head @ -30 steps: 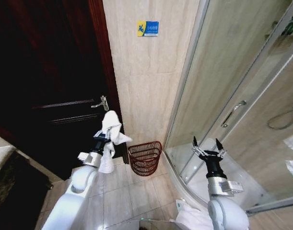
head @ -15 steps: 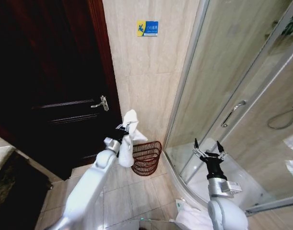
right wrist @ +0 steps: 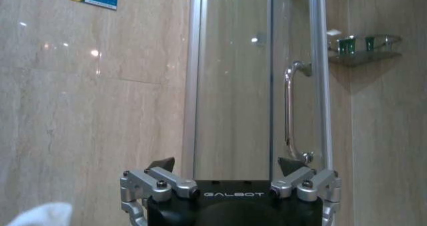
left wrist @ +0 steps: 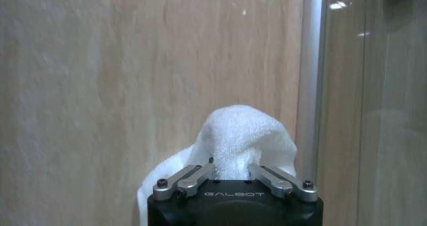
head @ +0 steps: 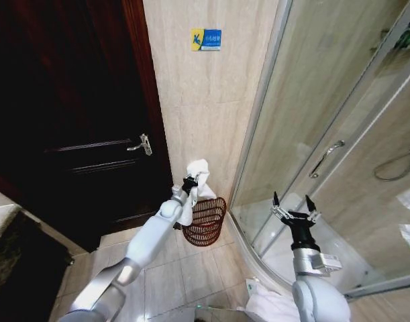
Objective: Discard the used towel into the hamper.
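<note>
Bathroom, glass shower enclosure (head: 325, 134) with handle (head: 325, 158), beige tiled wall (head: 198, 100), dark wooden door (head: 70, 114)

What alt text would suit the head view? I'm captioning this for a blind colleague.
The left gripper, arm stretched forward, holds a white towel just above the reddish-brown hamper on the tiled floor, between a dark door and a glass shower. The right gripper waits open by the shower.

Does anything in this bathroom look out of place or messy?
One thing: a crumpled white cloth lies on the tiled floor by the shower's curved base. The reddish-brown woven hamper stands upright, and the left gripper holds the white towel above it.
</note>
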`<state>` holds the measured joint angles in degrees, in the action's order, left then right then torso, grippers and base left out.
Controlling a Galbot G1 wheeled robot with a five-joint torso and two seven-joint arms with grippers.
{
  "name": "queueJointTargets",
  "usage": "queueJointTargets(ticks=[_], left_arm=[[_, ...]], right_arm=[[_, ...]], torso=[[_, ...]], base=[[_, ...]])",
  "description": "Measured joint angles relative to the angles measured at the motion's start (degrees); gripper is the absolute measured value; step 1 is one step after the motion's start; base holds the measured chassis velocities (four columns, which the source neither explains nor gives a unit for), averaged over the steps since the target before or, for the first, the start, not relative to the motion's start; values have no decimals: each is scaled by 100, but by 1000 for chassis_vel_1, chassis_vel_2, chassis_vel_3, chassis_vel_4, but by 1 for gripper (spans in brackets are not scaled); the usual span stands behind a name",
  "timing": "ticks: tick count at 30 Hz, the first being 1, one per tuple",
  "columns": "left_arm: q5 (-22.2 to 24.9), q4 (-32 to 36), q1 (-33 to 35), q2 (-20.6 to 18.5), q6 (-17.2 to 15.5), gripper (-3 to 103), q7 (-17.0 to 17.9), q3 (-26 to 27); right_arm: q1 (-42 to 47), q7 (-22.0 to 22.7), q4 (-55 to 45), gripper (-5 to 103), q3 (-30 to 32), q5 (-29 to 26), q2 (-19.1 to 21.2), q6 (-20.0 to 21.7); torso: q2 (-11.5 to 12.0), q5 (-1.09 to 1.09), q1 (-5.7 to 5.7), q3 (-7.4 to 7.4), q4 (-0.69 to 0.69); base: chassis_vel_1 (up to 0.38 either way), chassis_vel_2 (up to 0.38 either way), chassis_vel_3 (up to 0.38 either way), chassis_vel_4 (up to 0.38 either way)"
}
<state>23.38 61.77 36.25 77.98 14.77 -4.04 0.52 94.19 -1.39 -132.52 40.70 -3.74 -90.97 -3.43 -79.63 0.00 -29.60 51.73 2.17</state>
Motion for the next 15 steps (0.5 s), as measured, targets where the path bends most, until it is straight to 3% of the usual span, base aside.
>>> queueJointTargets(ticks=[8,15], left_arm=[[-67,373,289,-36,-152,7,2,152],[-129,599,437,-84,-204,7,75,227]], right_arm=[[-42,1,94,100,-28,34,-25,-14],[-42,-6,133,100,-53,43,-26,-27]], torso=[[3,1,3,-4,2],[191,1,89,-104,2]], base=[[0,0,0,0],[0,0,0,0]])
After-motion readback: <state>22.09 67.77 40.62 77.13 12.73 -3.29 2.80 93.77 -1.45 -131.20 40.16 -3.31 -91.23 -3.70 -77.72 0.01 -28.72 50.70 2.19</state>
